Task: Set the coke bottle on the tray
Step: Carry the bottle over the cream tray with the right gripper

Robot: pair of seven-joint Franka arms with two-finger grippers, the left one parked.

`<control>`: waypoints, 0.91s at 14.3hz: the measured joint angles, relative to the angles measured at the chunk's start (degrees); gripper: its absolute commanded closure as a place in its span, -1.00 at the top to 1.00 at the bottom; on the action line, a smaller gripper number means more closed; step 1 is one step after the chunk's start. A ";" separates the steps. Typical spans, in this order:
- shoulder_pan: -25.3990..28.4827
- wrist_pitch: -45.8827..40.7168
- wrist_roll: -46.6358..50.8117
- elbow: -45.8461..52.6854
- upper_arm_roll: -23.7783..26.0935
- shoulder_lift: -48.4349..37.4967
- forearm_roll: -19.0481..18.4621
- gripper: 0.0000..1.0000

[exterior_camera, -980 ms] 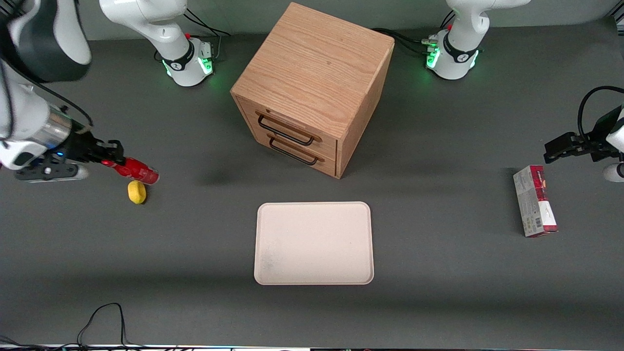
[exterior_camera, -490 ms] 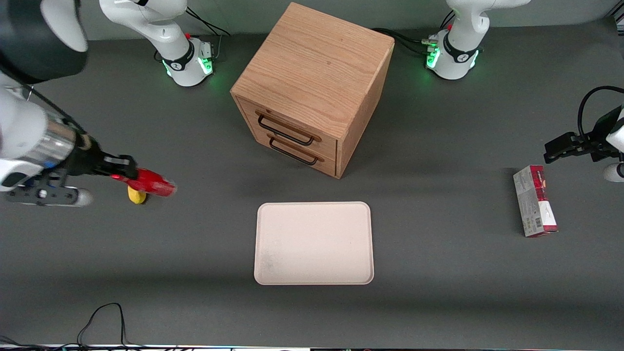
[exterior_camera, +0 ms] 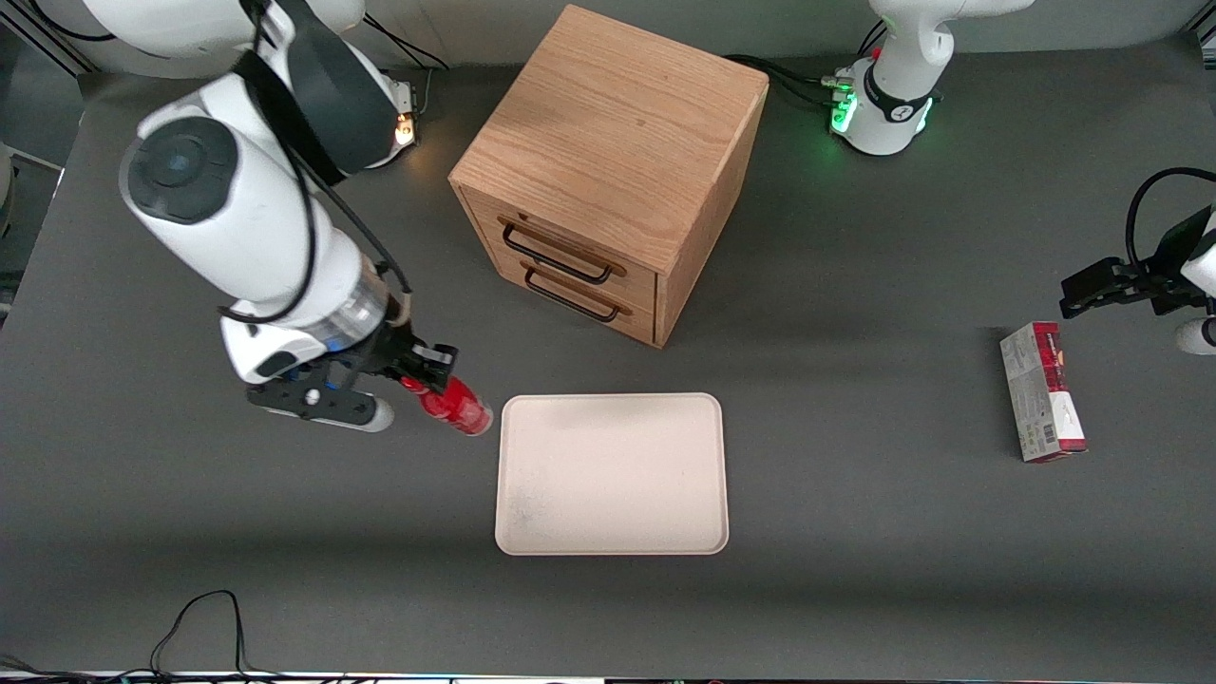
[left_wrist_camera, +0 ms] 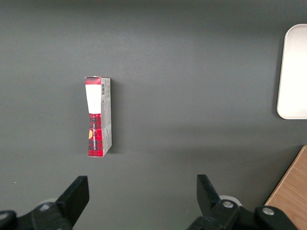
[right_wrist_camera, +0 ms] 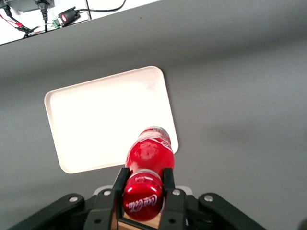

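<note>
Your claw (exterior_camera: 429,371) grips the coke bottle (exterior_camera: 457,406) by its neck — cap visible between the fingers (right_wrist_camera: 168,178) — holding it tilted above the table (exterior_camera: 855,532), just beside the tray (exterior_camera: 613,475) edge toward the working arm's end.

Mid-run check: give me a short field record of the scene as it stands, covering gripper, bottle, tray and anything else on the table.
gripper: shut on the coke bottle, just off the tray's edge toward the working arm's end
coke bottle: held by its neck end, base tilted toward the tray, carried above the table
tray: flat on the table, nothing on it, in front of the drawer cabinet
drawer cabinet: both drawers closed
carton: lying flat toward the parked arm's end
task status: bottle not yet on tray
</note>
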 measured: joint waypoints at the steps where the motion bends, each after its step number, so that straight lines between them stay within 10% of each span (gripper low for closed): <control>1: 0.19 1.69 0.02 0.02 0.00 1.11 -0.15 -1.00; 13: 3.21 23.43 0.53 -0.30 -4.36 19.23 -6.33 -1.00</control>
